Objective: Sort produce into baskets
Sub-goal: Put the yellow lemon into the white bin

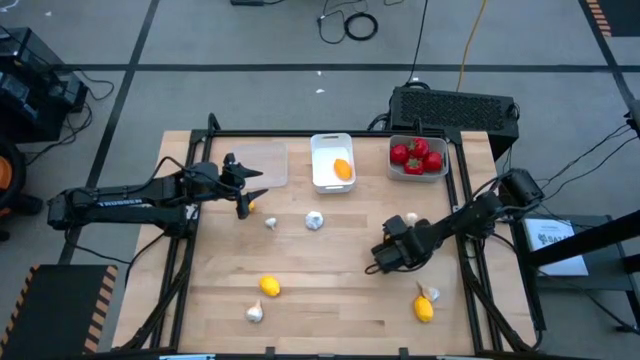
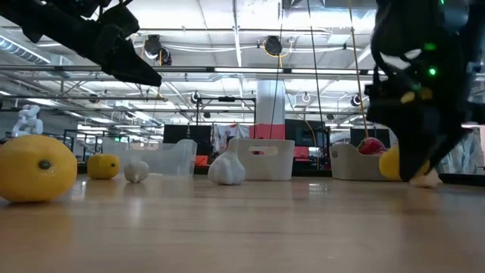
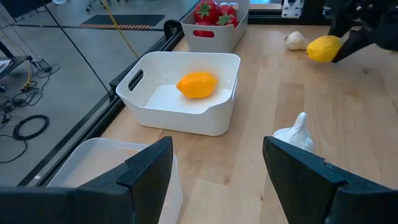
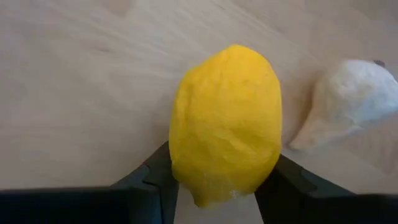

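Note:
My right gripper (image 1: 395, 248) reaches steeply down over the right middle of the table, shut on a yellow lemon (image 4: 225, 121) that it hides in the high view. A garlic bulb (image 4: 351, 99) lies right beside that lemon. My left gripper (image 3: 217, 180) hangs open and empty above the table's far left, near the clear basket (image 1: 262, 163). The white basket (image 1: 330, 175) holds one lemon (image 1: 343, 169), and the third basket (image 1: 417, 172) holds red tomatoes (image 1: 415, 156). Loose lemons (image 1: 270, 286) (image 1: 424, 308) and garlic bulbs (image 1: 314, 221) (image 1: 254, 313) rest on the wood. My right gripper pinches the lemon's two long sides (image 4: 177, 155) between its fingers, which come from above, slanting down. The lemon's long axis runs along the fingers, its far end sticking out past them. It sits low at the table top (image 2: 390, 163); whether it is lifted clear, I cannot tell.
A small lemon (image 1: 250, 207) and a garlic bulb (image 1: 270, 222) lie just under and beside my left gripper. Another garlic bulb (image 1: 432, 294) sits by the near-right lemon. A black box (image 1: 455, 108) stands behind the table's far right edge. Bare wood spreads across the near middle.

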You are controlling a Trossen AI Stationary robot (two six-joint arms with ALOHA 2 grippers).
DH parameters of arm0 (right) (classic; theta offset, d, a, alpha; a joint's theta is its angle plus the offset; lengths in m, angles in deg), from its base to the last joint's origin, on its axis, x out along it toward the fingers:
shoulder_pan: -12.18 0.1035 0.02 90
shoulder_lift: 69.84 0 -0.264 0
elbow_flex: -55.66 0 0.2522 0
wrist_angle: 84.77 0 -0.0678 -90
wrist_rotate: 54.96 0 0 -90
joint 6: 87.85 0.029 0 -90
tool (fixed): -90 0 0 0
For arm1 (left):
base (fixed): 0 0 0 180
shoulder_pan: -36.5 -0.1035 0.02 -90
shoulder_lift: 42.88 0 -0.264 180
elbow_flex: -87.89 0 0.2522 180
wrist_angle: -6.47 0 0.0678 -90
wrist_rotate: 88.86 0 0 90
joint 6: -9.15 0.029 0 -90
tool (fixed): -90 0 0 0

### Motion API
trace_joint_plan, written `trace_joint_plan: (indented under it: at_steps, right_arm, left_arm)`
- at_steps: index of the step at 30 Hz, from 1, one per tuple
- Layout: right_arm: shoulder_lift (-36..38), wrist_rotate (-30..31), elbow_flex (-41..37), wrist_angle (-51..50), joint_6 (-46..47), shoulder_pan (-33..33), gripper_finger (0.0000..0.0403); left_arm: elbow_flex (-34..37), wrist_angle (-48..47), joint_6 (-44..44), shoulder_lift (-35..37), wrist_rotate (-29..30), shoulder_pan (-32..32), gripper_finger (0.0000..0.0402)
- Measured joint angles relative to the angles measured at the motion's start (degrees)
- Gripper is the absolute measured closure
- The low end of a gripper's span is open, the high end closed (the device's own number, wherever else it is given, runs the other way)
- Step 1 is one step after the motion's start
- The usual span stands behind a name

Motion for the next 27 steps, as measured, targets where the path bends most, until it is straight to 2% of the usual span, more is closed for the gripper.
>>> trace_joint_plan:
  at_steps: [6, 13, 21, 27]
  right_arm:
    - [0.0, 1.5, 6.7, 0.2, -6.2, -2.4, 0.0240]
    - [0.1, 9.8, 16.5, 1.6, -21.3, -8.9, 0.0237]
    - [0.1, 10.5, 20.3, 20.4, -44.2, -20.6, 0.0236]
    - [0.1, 10.6, 20.3, 26.9, -53.2, -27.8, 0.0225]
  left_arm:
    - [0.0, 0.0, 0.0, 0.0, 0.0, 0.0, 0.0146]
    - [0.0, 0.0, 0.0, 0.0, 0.0, 0.0, 0.0146]
    - [0.0, 0.0, 0.0, 0.0, 0.0, 0.0, 0.0146]
    - [0.0, 0.0, 0.0, 0.0, 0.0, 0.0, 0.0146]
